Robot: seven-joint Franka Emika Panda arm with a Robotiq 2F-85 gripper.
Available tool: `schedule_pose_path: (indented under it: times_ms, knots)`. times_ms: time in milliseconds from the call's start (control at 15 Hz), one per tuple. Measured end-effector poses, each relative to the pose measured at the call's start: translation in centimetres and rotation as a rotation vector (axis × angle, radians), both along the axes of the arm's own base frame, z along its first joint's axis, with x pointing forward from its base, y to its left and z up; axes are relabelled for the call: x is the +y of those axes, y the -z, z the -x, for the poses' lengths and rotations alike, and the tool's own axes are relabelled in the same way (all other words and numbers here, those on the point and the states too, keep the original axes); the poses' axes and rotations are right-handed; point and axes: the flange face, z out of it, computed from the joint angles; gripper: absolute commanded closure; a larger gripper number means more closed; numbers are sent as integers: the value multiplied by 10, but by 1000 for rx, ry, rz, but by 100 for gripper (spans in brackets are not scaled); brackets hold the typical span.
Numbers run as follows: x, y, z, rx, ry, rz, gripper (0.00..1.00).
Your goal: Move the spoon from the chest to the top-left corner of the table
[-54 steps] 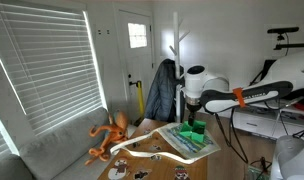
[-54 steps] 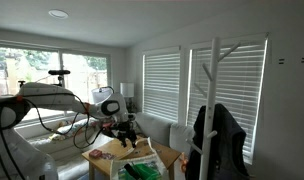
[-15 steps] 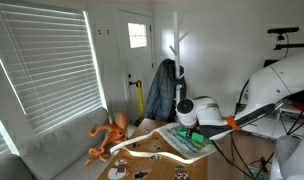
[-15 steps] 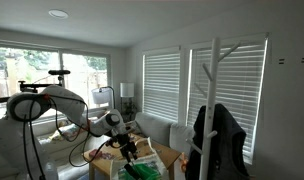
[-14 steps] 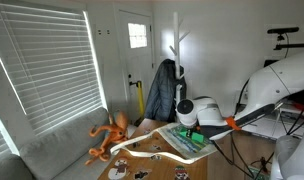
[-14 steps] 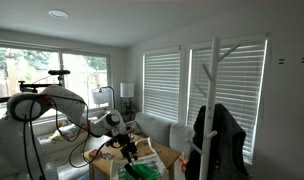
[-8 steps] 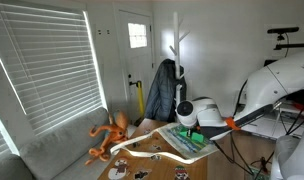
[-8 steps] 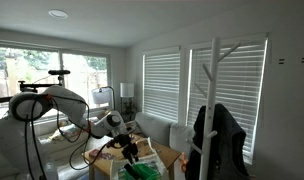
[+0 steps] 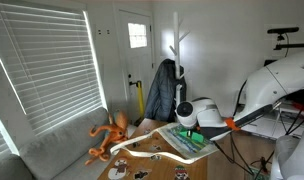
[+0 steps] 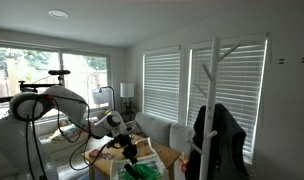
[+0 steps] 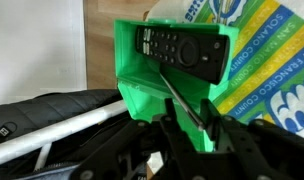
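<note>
Over the arm-side edge of the brown wooden-topped table point(image 11: 100, 45), we have the black two-fingered gripper point(image 11: 202, 128) low above a bright green, square-walled plastic chest point(image 11: 142, 88). In the wrist view a slim dark spoon point(image 11: 182, 100) leans out of that chest, its handle running diagonally down into the gap of the gripper; the bowl end is hidden inside. The jaws stand one on each side of the handle, but we cannot tell whether they pinch it or only flank it. A black remote control point(image 11: 182, 48) with rows of small buttons lies across the chest's mouth, close by the spoon's upper end. Under the chest lies a large printed tote bag in blue, yellow and green.

We judge the spoon light, stiff and thin, with a smooth finish that could slip or swivel in a loose hold. We would take it on the handle's free stretch, clear of the remote, and lift straight so the hidden bowl does not snag the chest's hard wall.
</note>
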Motion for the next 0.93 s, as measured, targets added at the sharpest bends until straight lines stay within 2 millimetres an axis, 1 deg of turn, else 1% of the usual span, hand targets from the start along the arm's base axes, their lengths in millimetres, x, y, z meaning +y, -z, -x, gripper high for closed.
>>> schedule_pose_path:
  times_ms: [67, 200, 400, 667, 933]
  knots:
    - [0, 0, 0, 0, 0, 1, 100]
    - [-1, -3, 0, 0, -5, 18, 97]
    - [-7, -12, 1, 6, -7, 43, 98]
    - [-20, -33, 6, 9, -12, 22, 98]
    - [-25, -59, 14, -15, -19, -20, 98]
